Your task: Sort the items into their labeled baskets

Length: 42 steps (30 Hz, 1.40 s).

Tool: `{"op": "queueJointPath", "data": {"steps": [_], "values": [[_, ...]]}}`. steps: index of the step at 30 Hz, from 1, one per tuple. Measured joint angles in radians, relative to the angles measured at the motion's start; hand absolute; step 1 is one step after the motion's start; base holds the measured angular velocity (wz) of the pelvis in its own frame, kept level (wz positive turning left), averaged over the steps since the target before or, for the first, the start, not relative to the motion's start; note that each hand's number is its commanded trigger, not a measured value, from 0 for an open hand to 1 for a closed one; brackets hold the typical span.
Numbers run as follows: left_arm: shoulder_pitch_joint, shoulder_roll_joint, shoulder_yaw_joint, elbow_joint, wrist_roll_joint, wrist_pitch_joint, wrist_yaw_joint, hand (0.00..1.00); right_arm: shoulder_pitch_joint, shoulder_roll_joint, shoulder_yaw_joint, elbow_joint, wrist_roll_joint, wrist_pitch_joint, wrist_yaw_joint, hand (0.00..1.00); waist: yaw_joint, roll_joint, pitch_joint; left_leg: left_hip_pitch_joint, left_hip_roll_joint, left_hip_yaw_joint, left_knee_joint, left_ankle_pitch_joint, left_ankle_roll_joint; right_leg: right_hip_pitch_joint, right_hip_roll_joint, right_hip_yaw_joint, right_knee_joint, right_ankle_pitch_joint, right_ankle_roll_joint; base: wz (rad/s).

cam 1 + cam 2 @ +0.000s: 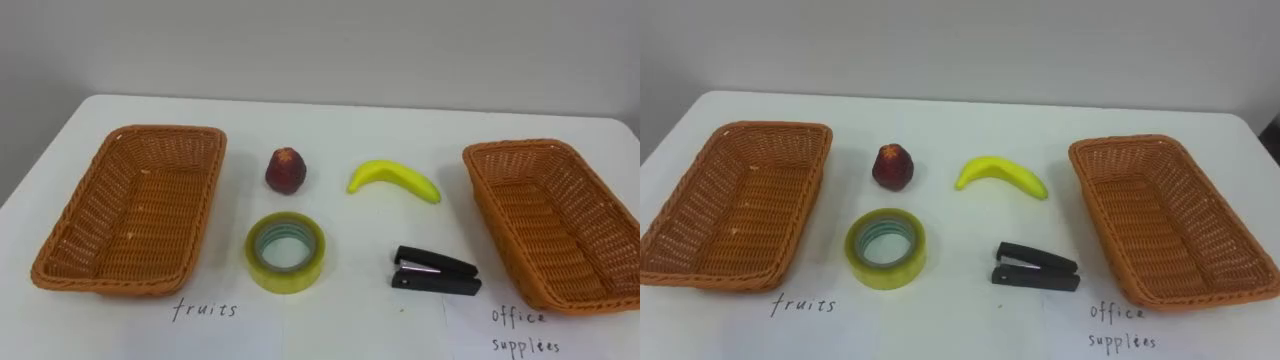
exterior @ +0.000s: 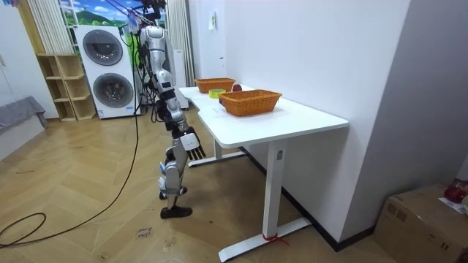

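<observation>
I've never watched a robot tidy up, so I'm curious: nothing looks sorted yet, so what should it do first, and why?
Probably reach for the red fruit. It is the fruit lying closest to the left basket, labelled fruits, and both that and the right basket are empty. The banana, tape roll and stapler can wait.

- left basket (image 1: 92, 215), right basket (image 1: 502, 215): woven wicker, rough
- tabletop (image 1: 340, 305): smooth, matt
- tape roll (image 1: 285, 278): glossy translucent plastic
- stapler (image 1: 435, 270): matt black
- banana (image 1: 395, 180): smooth

White table (image 2: 307, 117), stacked washing machines (image 2: 108, 69), wooden shelf (image 2: 64, 86), cardboard box (image 2: 420, 223).
</observation>
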Motion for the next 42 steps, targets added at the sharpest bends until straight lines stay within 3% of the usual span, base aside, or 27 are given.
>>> {"op": "queueJointPath", "data": {"steps": [12, 17, 30, 38, 42], "values": [[-0.013, 0.000, -0.001, 0.000, 0.004, -0.001, 0.010, 0.00, -0.008, 0.000, -0.035, 0.039, 0.004, -0.008, 0.052, 0.00, -0.010, -0.001, 0.0058, 0.015, 0.001, 0.010, -0.007, 0.000, 0.000, 0.001, 0.001, 0.014, 0.003, 0.000, -0.001, -0.03], [-0.014, 0.000, -0.003, 0.000, 0.025, -0.005, 0.012, 0.00, -0.007, 0.005, -0.038, 0.038, 0.039, -0.008, 0.051, 0.00, -0.027, -0.002, 0.0062, 0.016, 0.002, 0.023, -0.012, 0.000, 0.000, 0.001, 0.002, 0.022, 0.003, 0.000, -0.001, -0.05], [-0.011, 0.000, -0.001, -0.013, 0.047, -0.009, 0.029, 0.00, 0.014, 0.008, -0.078, 0.041, 0.121, -0.006, 0.048, 0.00, -0.032, 0.003, 0.0034, 0.018, 0.003, 0.040, -0.027, 0.000, 0.000, -0.017, 0.005, 0.043, 0.003, 0.000, -0.001, -0.05], [-0.004, 0.000, 0.039, -0.014, 0.039, -0.019, 0.029, 0.00, 0.043, 0.005, -0.172, 0.076, 0.237, 0.004, 0.039, 0.00, -0.043, -0.007, 0.0018, 0.022, 0.003, 0.041, -0.027, 0.000, 0.000, -0.014, 0.005, 0.045, 0.003, 0.000, 0.000, 0.00], [0.005, 0.001, 0.080, -0.017, 0.037, -0.021, 0.029, 0.00, 0.053, 0.004, -0.277, 0.074, 0.258, 0.013, 0.011, 0.00, -0.058, -0.011, 0.0022, 0.035, 0.004, 0.056, -0.037, 0.000, 0.000, -0.015, 0.006, 0.057, 0.005, 0.000, 0.000, -0.10]]}}
